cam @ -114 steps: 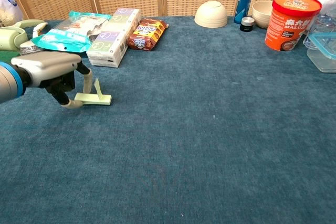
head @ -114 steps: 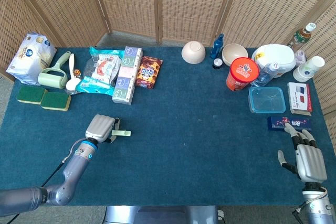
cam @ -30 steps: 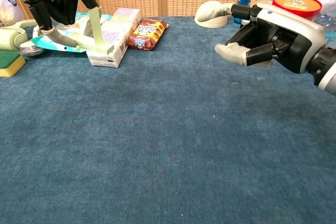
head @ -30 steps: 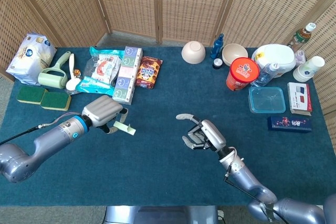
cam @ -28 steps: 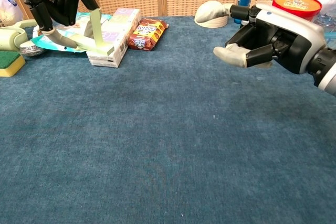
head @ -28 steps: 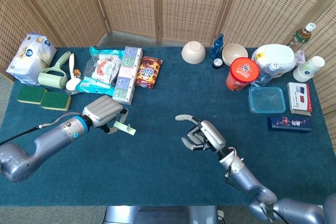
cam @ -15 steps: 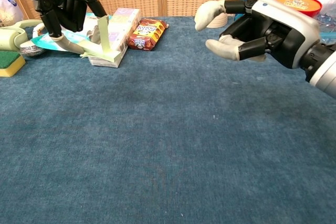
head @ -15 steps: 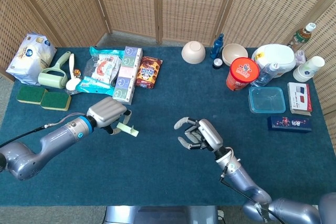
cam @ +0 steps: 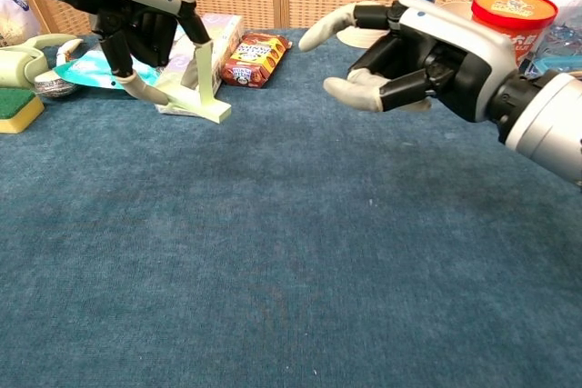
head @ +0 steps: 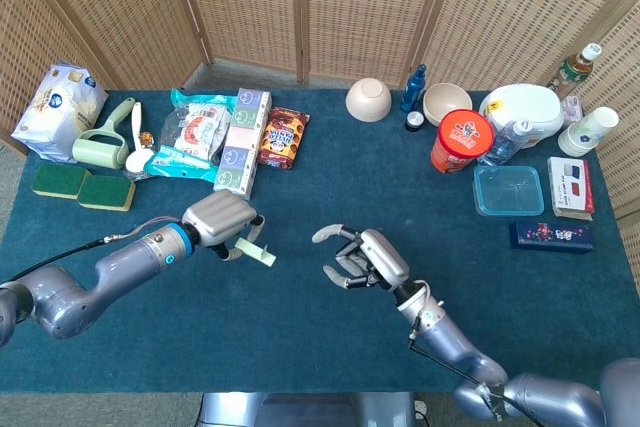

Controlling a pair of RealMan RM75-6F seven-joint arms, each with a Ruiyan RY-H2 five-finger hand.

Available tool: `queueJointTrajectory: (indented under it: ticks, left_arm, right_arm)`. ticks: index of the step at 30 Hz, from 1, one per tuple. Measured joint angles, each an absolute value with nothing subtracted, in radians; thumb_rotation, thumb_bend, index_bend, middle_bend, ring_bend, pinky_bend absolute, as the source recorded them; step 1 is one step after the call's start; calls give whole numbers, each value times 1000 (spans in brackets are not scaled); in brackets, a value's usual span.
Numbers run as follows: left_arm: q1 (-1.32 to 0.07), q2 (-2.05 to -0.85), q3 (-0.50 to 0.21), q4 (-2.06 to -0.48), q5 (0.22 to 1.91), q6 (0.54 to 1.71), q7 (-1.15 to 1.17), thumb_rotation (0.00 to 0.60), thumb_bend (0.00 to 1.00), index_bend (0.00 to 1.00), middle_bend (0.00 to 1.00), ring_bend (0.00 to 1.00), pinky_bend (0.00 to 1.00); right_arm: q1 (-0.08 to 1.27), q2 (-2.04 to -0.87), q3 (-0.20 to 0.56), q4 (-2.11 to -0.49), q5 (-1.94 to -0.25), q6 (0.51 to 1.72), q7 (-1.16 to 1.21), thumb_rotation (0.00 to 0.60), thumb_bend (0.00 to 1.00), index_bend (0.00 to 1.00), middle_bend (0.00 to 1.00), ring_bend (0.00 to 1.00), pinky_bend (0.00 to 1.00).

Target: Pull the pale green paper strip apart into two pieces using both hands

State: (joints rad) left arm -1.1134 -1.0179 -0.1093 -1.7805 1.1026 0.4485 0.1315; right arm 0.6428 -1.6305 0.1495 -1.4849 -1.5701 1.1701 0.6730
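Strip (cam: 202, 88): pinched aloft by left robot hand (cam: 141, 20), above tabletop (cam: 291, 252); right robot hand (cam: 409, 47), fingers spread and empty, should pinch the free end firmly before pulling.

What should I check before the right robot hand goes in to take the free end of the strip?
1. Left robot hand holds the pale green paper strip: ok.
2. Strip's free end sticks out clear of the fingers: ok.
3. Right robot hand open, fingers apart: ok.
4. Right robot hand touching the strip: not ok, a gap remains.
5. Strip in one piece: ok.
6. Grip firm enough for pulling: cannot tell.
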Motion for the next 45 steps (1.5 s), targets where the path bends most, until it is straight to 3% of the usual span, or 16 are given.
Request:
queueJointTrajectory:
  ticks: [45]
  left_arm:
    - [-1197,-1077,-89,-1755,1076,406,85,600,452,697,1000,1000,1000]
  right_arm:
    - [715,-1675,166,-1489,-1542,1126,581,600,402,396,1000,1000,1000]
